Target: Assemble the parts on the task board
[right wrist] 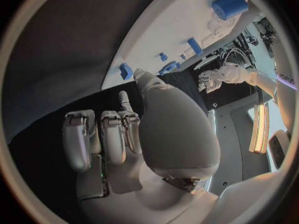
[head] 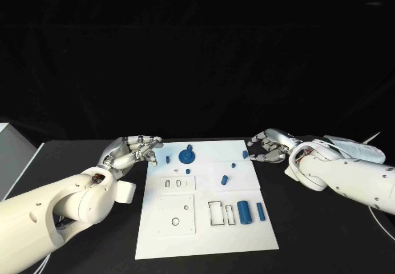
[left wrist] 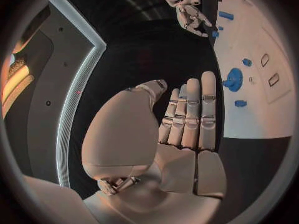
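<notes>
The task board (head: 206, 222) lies flat on the black table (head: 329, 240), and every place below is given relative to it. It is a white plate with several outlined recesses: two small slots in a raised square near its middle left, an oval hole in a larger square toward its near left, and tall rectangular outlines toward its near right. No brand, label or readable writing shows on the board or on the parts.

Blue parts lie on the board. A round gear-like piece (head: 186, 154) sits near the far edge, a little left of centre, with a small peg (head: 168, 160) just beside it on the left and another small piece (head: 188, 170) just nearer. A short peg (head: 245, 153) stands at the far right edge, a tiny one (head: 233, 165) is a little in from it, and an oblong piece (head: 224, 180) lies near the middle right. Toward the near right a thick cylinder (head: 244, 212) lies beside a slimmer bar (head: 261, 212), the two parallel and just apart.

The left hand (head: 136, 149) hangs at the board's far left corner, fingers curled loosely inward and holding nothing; in the left wrist view its fingers (left wrist: 190, 109) lie straight and side by side, with the gear off to one side of them.

The right hand (head: 267, 147) is at the far right corner, just beside the short peg. Its fingers are bent toward the thumb; whether they touch the peg I cannot tell, and the right wrist view shows the fingers (right wrist: 102, 134) folded with nothing plainly between them.
</notes>
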Action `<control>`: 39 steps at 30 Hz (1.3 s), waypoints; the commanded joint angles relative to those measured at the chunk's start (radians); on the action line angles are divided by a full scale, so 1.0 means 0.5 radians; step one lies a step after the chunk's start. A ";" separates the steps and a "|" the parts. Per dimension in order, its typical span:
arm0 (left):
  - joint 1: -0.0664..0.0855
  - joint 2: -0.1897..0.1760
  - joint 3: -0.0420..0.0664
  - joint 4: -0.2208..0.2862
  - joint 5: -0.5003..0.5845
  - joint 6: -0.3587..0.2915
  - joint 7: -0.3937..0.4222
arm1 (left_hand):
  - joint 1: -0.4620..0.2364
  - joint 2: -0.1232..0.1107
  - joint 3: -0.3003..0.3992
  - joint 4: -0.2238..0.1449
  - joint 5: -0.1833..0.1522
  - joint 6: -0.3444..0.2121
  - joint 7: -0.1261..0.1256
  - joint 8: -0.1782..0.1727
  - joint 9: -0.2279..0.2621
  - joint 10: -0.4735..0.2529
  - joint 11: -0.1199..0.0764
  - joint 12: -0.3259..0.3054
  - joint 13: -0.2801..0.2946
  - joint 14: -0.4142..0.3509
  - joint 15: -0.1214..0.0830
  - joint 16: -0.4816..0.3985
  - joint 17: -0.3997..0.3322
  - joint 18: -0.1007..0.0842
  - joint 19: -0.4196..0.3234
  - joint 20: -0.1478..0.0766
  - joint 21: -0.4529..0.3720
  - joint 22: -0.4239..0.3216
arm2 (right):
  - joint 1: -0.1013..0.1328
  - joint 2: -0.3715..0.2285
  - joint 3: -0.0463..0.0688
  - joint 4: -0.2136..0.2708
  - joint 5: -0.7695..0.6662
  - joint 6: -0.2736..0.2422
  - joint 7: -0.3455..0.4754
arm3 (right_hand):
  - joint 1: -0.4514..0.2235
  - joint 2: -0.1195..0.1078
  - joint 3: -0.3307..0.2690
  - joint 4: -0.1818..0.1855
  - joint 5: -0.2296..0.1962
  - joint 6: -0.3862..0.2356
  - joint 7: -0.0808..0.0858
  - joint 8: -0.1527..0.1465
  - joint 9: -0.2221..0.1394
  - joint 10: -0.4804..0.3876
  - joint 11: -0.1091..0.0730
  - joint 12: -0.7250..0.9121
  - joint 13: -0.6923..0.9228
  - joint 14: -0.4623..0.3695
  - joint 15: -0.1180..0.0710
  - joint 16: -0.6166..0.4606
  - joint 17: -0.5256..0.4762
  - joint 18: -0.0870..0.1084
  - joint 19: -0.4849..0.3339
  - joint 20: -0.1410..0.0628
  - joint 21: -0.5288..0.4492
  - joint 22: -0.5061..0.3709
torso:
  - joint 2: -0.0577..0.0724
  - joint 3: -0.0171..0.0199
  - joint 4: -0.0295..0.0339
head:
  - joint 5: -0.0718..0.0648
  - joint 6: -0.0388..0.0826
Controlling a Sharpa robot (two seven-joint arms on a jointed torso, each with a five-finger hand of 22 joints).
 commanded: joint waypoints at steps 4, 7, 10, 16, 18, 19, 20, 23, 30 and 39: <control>-0.001 0.010 0.001 0.001 -0.002 0.045 0.004 | -0.007 0.006 0.012 0.005 -0.009 -0.011 -0.003 0.011 0.002 -0.013 0.004 -0.005 0.003 -0.011 -0.003 0.012 -0.002 0.029 -0.016 0.003 0.013 0.002 | -0.009 0.073 -0.001 -0.078 -0.041 0.058 -0.012 | 0.022 0.012 -0.011 0.004 0.016 -0.018 0.005 -0.011 -0.003 0.207 0.019 0.004 0.526 0.209 0.022 0.009 0.527 -0.038 0.172 0.023 0.010 0.446 | 0.000 -0.0036 0.001 | -0.005 -0.014; -0.001 0.011 0.001 -0.002 -0.003 0.046 0.004 | -0.007 0.006 0.012 0.005 -0.009 -0.011 -0.003 0.011 0.002 -0.013 0.004 -0.005 0.003 -0.011 -0.003 0.012 -0.002 0.029 -0.016 0.003 0.013 0.002 | -0.022 0.101 -0.002 -0.098 -0.043 0.064 -0.023 | 0.021 0.023 -0.010 0.009 0.024 -0.013 0.007 -0.009 -0.003 0.207 0.021 0.004 0.526 0.209 0.024 0.009 0.527 -0.037 0.172 0.026 0.009 0.445 | 0.000 -0.0022 0.004 | -0.001 -0.023; -0.001 0.012 0.001 -0.004 -0.003 0.046 0.004 | -0.007 0.006 0.012 0.005 -0.009 -0.011 -0.003 0.011 0.002 -0.013 0.004 -0.005 0.003 -0.011 -0.003 0.012 -0.002 0.029 -0.016 0.003 0.013 0.002 | -0.033 0.117 -0.002 -0.110 -0.056 0.067 -0.035 | 0.023 0.036 -0.004 0.013 0.027 -0.005 0.007 -0.006 -0.001 0.207 0.022 0.004 0.526 0.209 0.025 0.009 0.527 -0.037 0.172 0.028 0.009 0.446 | -0.002 -0.0035 0.005 | -0.002 -0.030; -0.002 0.011 0.001 -0.009 -0.004 0.047 0.003 | -0.007 0.006 0.012 0.005 -0.009 -0.011 -0.003 0.011 0.002 -0.013 0.004 -0.005 0.003 -0.011 -0.003 0.012 -0.002 0.029 -0.016 0.003 0.013 0.002 | -0.050 0.146 -0.003 -0.141 -0.079 0.085 -0.059 | 0.025 0.048 0.004 0.016 0.029 0.010 0.006 0.000 0.002 0.207 0.022 0.004 0.526 0.209 0.025 0.009 0.527 -0.037 0.172 0.030 0.009 0.445 | -0.001 -0.0050 0.007 | -0.002 -0.037; -0.002 0.011 0.001 -0.010 -0.004 0.047 0.003 | -0.007 0.006 0.012 0.005 -0.009 -0.011 -0.003 0.011 0.002 -0.013 0.004 -0.005 0.003 -0.011 -0.003 0.012 -0.002 0.029 -0.016 0.003 0.013 0.002 | -0.051 0.150 -0.003 -0.145 -0.085 0.091 -0.064 | 0.025 0.048 0.004 0.016 0.029 0.010 0.006 0.000 0.002 0.207 0.022 0.004 0.526 0.209 0.025 0.009 0.527 -0.037 0.172 0.030 0.009 0.445 | -0.001 -0.0049 0.005 | 0.000 -0.039; -0.002 0.011 0.001 -0.010 -0.005 0.047 0.003 | -0.007 0.006 0.012 0.005 -0.009 -0.011 -0.003 0.011 0.002 -0.013 0.004 -0.005 0.003 -0.011 -0.003 0.012 -0.002 0.029 -0.016 0.003 0.013 0.002 | -0.052 0.152 -0.003 -0.146 -0.089 0.094 -0.066 | 0.027 0.050 0.007 0.016 0.029 0.014 0.006 0.002 0.002 0.207 0.022 0.004 0.526 0.209 0.025 0.009 0.527 -0.038 0.173 0.030 0.011 0.447 | -0.001 -0.0049 0.004 | 0.002 -0.041; -0.002 0.011 0.001 -0.010 -0.005 0.047 0.003 | -0.007 0.006 0.012 0.005 -0.009 -0.011 -0.003 0.011 0.002 -0.013 0.004 -0.005 0.003 -0.011 -0.003 0.012 -0.002 0.029 -0.016 0.003 0.013 0.002 | -0.052 0.154 -0.003 -0.147 -0.092 0.096 -0.068 | 0.027 0.050 0.007 0.016 0.029 0.014 0.006 0.002 0.002 0.207 0.022 0.004 0.526 0.209 0.025 0.009 0.527 -0.038 0.173 0.030 0.011 0.447 | 0.000 -0.0045 0.003 | 0.003 -0.042; -0.002 0.012 0.001 -0.011 -0.005 0.047 0.003 | -0.007 0.006 0.012 0.005 -0.009 -0.011 -0.003 0.011 0.002 -0.013 0.004 -0.005 0.003 -0.011 -0.003 0.012 -0.002 0.029 -0.016 0.003 0.013 0.002 | -0.053 0.159 -0.003 -0.150 -0.100 0.097 -0.073 | 0.032 0.057 0.015 0.015 0.031 0.028 0.004 0.007 0.005 0.207 0.021 0.004 0.526 0.209 0.022 0.009 0.527 -0.038 0.173 0.029 0.010 0.447 | -0.001 -0.0028 0.002 | 0.003 -0.045; -0.002 0.012 0.001 -0.013 -0.005 0.047 0.002 | -0.007 0.006 0.012 0.005 -0.009 -0.011 -0.003 0.011 0.002 -0.013 0.004 -0.005 0.003 -0.011 -0.003 0.012 -0.002 0.029 -0.016 0.003 0.013 0.002 | -0.054 0.160 -0.003 -0.161 -0.109 0.088 -0.083 | 0.048 0.093 0.076 0.014 0.021 0.063 -0.001 0.019 0.007 0.207 0.015 0.004 0.526 0.209 0.013 0.009 0.527 -0.038 0.174 0.023 0.012 0.450 | -0.003 -0.0034 0.004 | 0.002 -0.047; -0.002 0.010 0.001 -0.017 -0.006 0.046 0.000 | -0.006 0.006 0.014 0.003 -0.008 -0.013 -0.002 0.012 0.004 -0.014 0.004 -0.004 0.003 -0.011 -0.002 0.014 -0.003 0.029 -0.021 0.003 0.020 0.006 | -0.054 0.155 -0.003 -0.160 -0.107 0.084 -0.073 | 0.037 0.106 0.145 0.016 -0.038 0.114 -0.014 0.039 0.010 0.207 0.006 0.004 0.526 0.209 -0.001 0.009 0.527 -0.039 0.175 0.010 0.014 0.453 | -0.002 -0.0017 0.003 | 0.002 -0.045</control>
